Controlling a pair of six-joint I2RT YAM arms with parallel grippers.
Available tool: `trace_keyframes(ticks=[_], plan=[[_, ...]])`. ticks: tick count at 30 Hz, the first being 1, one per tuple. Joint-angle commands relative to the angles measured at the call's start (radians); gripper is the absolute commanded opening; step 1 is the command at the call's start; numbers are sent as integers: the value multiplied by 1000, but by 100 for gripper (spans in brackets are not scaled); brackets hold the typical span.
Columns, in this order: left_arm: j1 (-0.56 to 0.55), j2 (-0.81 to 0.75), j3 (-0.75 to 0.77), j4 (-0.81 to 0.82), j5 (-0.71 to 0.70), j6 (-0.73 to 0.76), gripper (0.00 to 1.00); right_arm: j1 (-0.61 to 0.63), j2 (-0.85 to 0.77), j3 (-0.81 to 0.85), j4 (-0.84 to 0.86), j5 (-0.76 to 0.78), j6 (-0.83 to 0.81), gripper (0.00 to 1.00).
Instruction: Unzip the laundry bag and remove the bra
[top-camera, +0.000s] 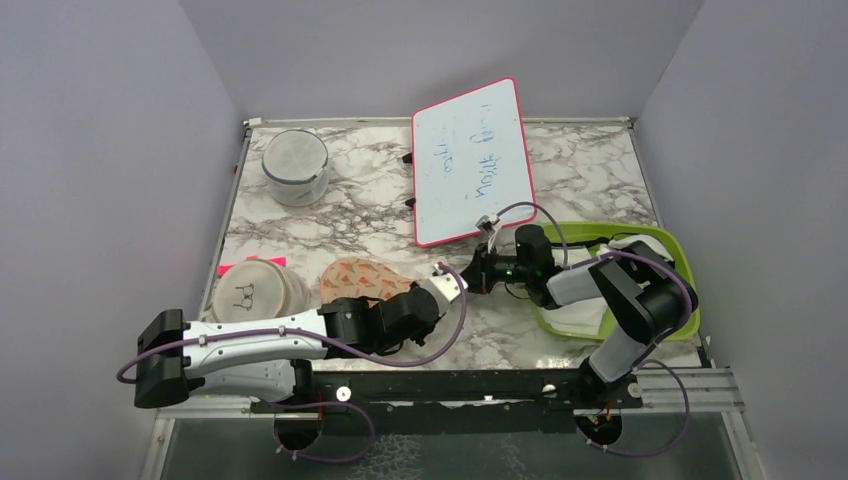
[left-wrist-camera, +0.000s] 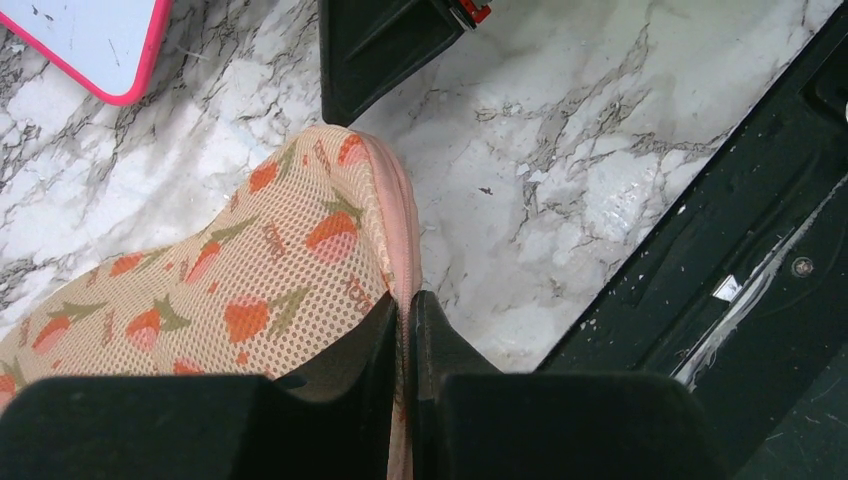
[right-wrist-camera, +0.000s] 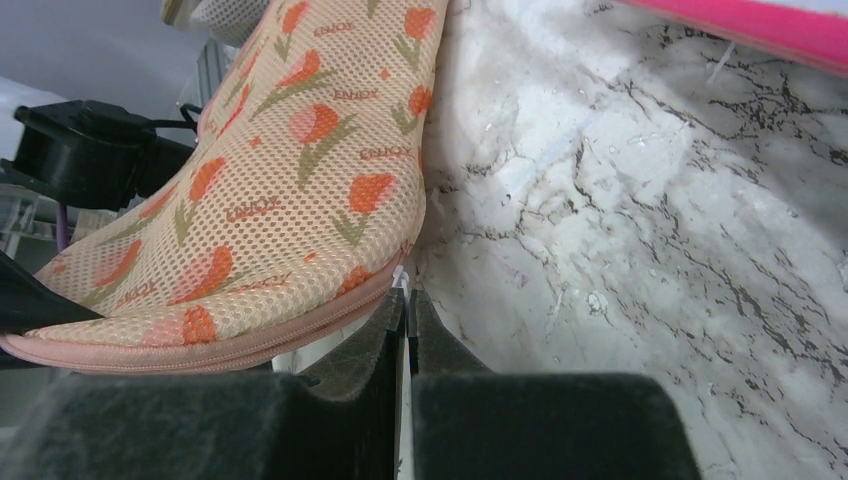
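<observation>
Peach-pink mesh with orange-red and green flower motifs, the laundry bag is partly lifted off the marble counter, toward the near edge, between the two arms. The left end effector is closed on the bag's pink zip edge, pinching the seam between its black fingers. The right end effector is also closed, at the bag's rounded end, with a thin white sliver between its fingers; whether that is the zip pull cannot be told. A round white disc pouch sits just left of the bag. A pink-framed whiteboard lies behind, and a green tray is to the right.
</observation>
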Motion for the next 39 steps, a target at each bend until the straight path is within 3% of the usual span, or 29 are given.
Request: trace_keyframes(ticks=[1, 8, 16, 20, 30, 33, 36, 39], plan=[[-3, -50, 44, 21, 32, 11, 0, 9, 12, 16, 104, -1, 34, 1], [-4, -101, 41, 45, -13, 24, 0, 18, -8, 5, 125, 6, 50, 1], [-2, -75, 6, 84, -122, -29, 0, -10, -120, -36, -45, 177, 54, 2], [-3, -23, -21, 153, -142, -86, 0, -78, -233, -73, -151, 196, 39, 17], [-3, 259, 46, 274, -33, -101, 1, -97, -794, -24, -753, 393, -127, 57], [-5, 299, 53, 276, -10, -116, 8, -96, -896, 12, -879, 446, -158, 63], [-4, 273, 24, 279, 3, -145, 21, -95, -949, 28, -912, 421, -146, 65], [-5, 197, -25, 270, 10, -166, 50, -95, -954, 45, -914, 385, -128, 65]])
